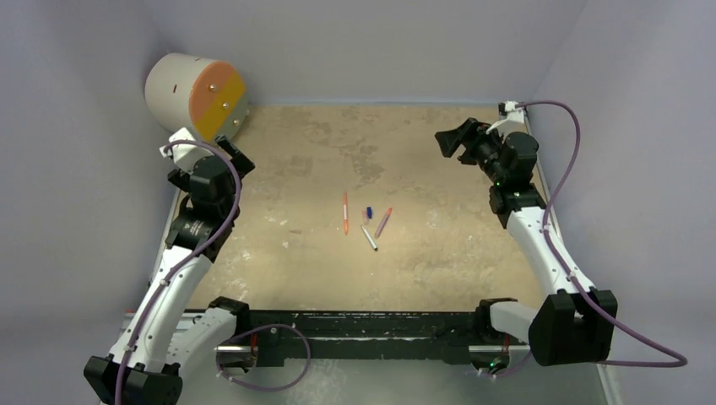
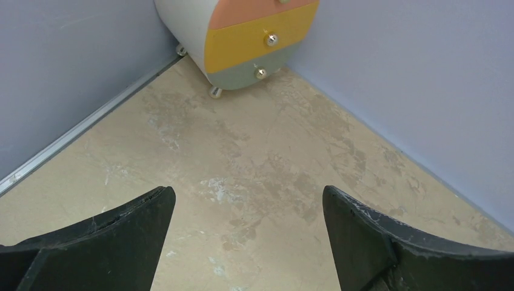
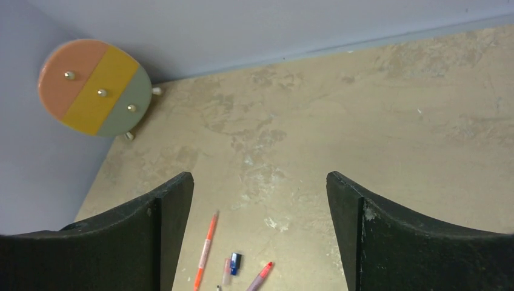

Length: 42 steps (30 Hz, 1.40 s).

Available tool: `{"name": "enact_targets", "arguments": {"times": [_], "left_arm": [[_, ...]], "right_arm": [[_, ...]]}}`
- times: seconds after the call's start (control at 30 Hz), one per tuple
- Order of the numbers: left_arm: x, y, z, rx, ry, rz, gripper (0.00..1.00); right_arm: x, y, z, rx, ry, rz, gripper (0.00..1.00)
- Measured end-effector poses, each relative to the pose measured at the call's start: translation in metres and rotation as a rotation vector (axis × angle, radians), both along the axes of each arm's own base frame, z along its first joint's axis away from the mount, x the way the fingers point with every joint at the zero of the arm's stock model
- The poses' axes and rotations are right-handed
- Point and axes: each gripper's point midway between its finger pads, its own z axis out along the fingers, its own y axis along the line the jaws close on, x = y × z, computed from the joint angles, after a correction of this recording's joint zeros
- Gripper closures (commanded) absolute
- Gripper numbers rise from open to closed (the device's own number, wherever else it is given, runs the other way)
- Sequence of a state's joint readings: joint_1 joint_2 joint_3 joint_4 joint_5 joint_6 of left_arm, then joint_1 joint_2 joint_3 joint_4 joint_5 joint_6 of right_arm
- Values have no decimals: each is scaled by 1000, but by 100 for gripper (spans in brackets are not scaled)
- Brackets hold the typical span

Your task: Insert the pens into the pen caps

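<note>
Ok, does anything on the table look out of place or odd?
The orange pen, white pen and mauve pen lie loose mid-table at different angles. Only two caps show, a blue cap and a pinkish cap, so one pen may go uncapped. Nothing looks spilled or broken.

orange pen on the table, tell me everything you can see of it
The orange pen is a thin, straight, plastic-looking stick, orange-red with a pale band partway along. It lies flat near the middle of the tan table, running lengthwise away from the arms, left of the blue cap and apart from it. Nothing touches it.
</note>
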<state>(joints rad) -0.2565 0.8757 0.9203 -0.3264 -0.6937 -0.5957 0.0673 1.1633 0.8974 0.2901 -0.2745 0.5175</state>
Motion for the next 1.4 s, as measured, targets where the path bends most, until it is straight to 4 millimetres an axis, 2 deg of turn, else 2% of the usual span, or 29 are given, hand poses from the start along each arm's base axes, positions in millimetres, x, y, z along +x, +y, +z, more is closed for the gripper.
{"name": "enact_targets", "arguments": {"times": [0.1,0.27,0.3,0.33,0.37,0.47,0.53,0.6,0.7,0.77,0.87,0.9,0.97,1.0,1.07,1.1,1.13,1.23,1.33,1.4], "left_arm": [[-2,0,4,-7,-17,1,10],[1,-7,6,-23,-28,-41,19],[2,-10,7,-31,-32,-57,20],[3,-15,7,-44,-37,-80,20],[5,-20,7,-61,-42,-105,20],[14,-45,2,-106,-50,-197,21],[19,-72,-13,-107,-22,-263,28],[20,-106,-30,-90,28,-343,28],[14,-158,-60,-30,115,-463,28],[6,-179,-81,9,158,-518,28],[-3,-189,-113,73,220,-549,31],[-5,-190,-123,94,242,-544,31],[-7,-186,-138,132,277,-520,23],[-8,-181,-141,147,290,-498,19],[-9,-168,-139,153,294,-446,17],[-10,-161,-136,149,295,-422,17],[-11,-154,-130,138,295,-400,17],[-5,-109,-98,66,258,-262,17],[-5,-78,-67,16,210,-160,17],[-8,-69,-52,0,190,-126,17]], "right_arm": [[1,0,-8,-8,25,1,17],[0,2,-7,-22,15,15,21],[-1,3,-7,-24,15,18,27],[-1,3,-8,-25,11,23,37],[-3,5,-9,-21,12,32,42],[-12,15,-21,63,41,95,46],[-16,24,-36,125,75,157,49],[-20,35,-62,177,132,202,49],[-28,62,-102,119,240,207,49],[-37,94,-106,16,257,239,53],[-37,133,-91,-105,209,283,80],[-34,141,-87,-138,197,281,85],[-22,150,-90,-210,201,251,87],[-18,156,-96,-245,214,238,82],[-11,166,-116,-320,256,217,62],[-11,172,-126,-350,276,215,57],[-13,180,-140,-396,303,224,52],[-24,204,-174,-485,362,264,51],[-30,224,-196,-542,396,293,53],[-31,233,-204,-561,406,305,53]]}}
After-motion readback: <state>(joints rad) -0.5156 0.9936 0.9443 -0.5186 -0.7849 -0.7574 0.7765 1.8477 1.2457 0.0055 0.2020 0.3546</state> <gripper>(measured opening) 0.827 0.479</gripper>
